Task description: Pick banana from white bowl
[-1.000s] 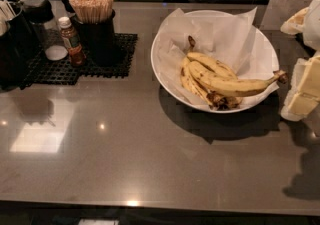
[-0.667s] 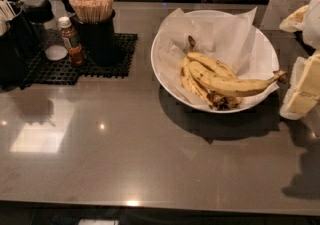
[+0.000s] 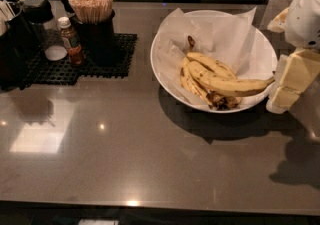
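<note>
The white bowl (image 3: 262, 54) with a white paper liner stands on the dark table, right of the middle. The banana (image 3: 235, 86), long, curved and yellow, lies across the front of the bowl with its tip pointing right over the rim. Shorter bruised bananas (image 3: 197, 76), joined at a blackened end, lie beside and under it. My gripper (image 3: 286, 85), cream-coloured, hangs at the right edge of the view, just outside the bowl's right rim, level with the banana's right tip and very close to it.
A black mat (image 3: 75, 61) at the back left holds a black cup of wooden stirrers (image 3: 92, 19), a small sauce bottle (image 3: 71, 41) and dark containers (image 3: 20, 34). The table's front edge runs along the bottom of the view.
My gripper has edged slightly left, closer to the bowl's right rim and the banana's tip. The bananas and bowl have not moved.
</note>
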`<state>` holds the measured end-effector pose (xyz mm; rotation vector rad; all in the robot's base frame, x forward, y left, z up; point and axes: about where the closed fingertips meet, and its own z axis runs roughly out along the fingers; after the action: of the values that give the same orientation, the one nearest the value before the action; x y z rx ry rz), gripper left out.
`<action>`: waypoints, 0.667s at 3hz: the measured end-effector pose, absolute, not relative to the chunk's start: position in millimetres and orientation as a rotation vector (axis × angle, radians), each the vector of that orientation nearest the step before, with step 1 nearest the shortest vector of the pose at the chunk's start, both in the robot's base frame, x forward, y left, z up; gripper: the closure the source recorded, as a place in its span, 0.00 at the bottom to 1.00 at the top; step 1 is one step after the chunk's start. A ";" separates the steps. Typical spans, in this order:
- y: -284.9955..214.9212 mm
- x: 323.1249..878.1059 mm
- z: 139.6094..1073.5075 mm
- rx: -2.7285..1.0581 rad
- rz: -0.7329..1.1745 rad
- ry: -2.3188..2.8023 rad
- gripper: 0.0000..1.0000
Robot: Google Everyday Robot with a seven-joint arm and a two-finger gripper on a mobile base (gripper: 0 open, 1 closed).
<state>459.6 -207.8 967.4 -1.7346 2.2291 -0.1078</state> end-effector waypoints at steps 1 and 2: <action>-214.6 468.1 943.1 -1.733 -0.096 2.324 0.00; -217.8 471.5 920.7 -1.730 -0.062 2.400 0.00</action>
<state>471.5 -217.8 920.7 -1.7305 2.3996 -0.0623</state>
